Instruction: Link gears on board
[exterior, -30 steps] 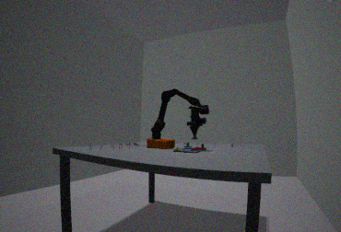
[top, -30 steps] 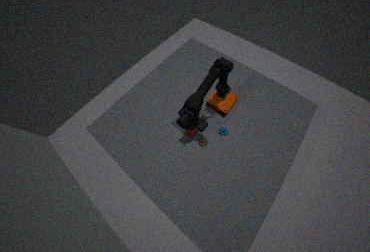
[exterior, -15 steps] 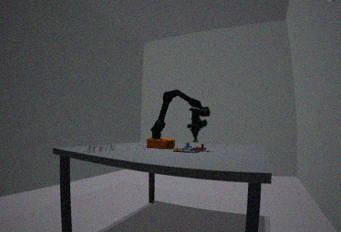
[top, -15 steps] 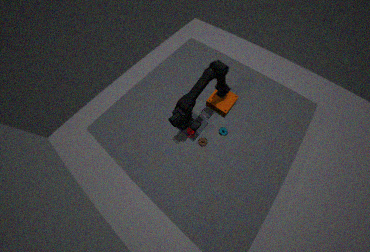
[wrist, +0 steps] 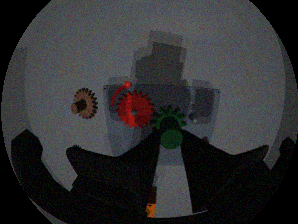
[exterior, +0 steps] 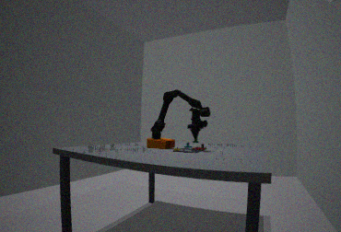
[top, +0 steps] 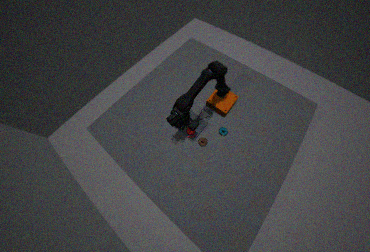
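My gripper is shut on the knob of a green gear, above the grey board. In the wrist view the green gear appears just right of and slightly below the red gear, their teeth close together; whether they touch or mesh cannot be told. A peg shows to the right of the green gear. A brown gear stands on the table left of the board in the wrist view. A cyan gear also stands loose. I cannot make out the yellow gear clearly; the fingers cover part of the board.
The orange arm base stands behind the board, on the cyan gear's side. The red arrow curves beside the red gear. Arm shadows fall across the board and the table.
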Robot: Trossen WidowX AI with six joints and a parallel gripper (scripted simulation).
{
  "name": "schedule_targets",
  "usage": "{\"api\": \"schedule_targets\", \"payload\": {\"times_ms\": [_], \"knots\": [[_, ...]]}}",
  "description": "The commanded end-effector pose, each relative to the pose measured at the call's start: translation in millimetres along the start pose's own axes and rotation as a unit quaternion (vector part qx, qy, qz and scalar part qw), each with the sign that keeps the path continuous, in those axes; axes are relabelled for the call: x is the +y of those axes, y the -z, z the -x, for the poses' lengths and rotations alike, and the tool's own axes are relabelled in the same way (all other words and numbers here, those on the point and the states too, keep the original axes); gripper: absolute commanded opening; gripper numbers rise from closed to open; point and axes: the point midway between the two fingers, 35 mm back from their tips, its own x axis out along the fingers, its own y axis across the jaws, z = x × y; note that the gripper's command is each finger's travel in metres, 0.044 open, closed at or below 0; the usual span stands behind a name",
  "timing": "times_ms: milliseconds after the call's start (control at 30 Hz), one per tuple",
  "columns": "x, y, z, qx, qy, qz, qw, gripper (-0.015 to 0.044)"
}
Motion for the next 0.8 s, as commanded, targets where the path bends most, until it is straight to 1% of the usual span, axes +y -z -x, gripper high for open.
{"api": "schedule_targets", "payload": {"times_ms": [0, 367, 767], "knots": [[0.6, 0.1, -0.1, 0.001, -0.003, 0.002, 1.000, 0.0000], [0.7, -0.2, -1.4, 0.001, -0.003, 0.011, 1.000, 0.0000], [0.5, 0.5, -17.6, 0.001, -0.003, 0.112, 0.994, 0.0000]]}}
